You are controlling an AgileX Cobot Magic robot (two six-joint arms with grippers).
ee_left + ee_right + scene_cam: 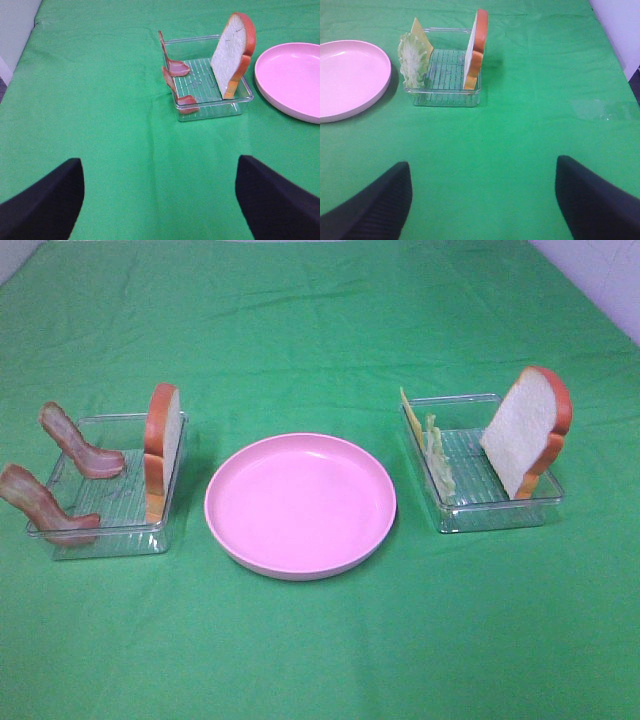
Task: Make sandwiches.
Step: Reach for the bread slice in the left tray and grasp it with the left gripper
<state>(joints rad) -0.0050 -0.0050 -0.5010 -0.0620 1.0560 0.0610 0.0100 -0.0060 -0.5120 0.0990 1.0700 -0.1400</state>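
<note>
**On the green cloth surface (320,320): sandwich parts stand apart, unassembled**

From the high camera, a round pink plate (300,505) sits mid-surface. At its 9 o'clock is a clear ribbed plastic left tray (105,540), and at its 3 o'clock a matching right tray (495,518).

Only the wrist views show the arms' ends. The left tool (159,161) and right tool (483,162) each have black fingers (45,205) spread wide, released and grasping nothing, apart from the trays.

The right wrist view shows the pale green ruffled lettuce leaf (413,57) face-on, with the square yellow-orange cheese slice (420,32) behind it. From high up both are thin edges at the right tray's 9 o'clock wall.

The left bread slice (162,450), white with an orange-brown crust, stands on edge at the left tray's 3 o'clock wall. Its long axis is upright and its broad faces point to 3 and 9 o'clock.

The right bread slice (525,430) leans at its tray's 3 o'clock end, rounded top tipped toward 3 o'clock.

Two wavy reddish-brown bacon strips (75,440) rise from the left tray's floor, slanting out past its 9 o'clock wall.
</note>
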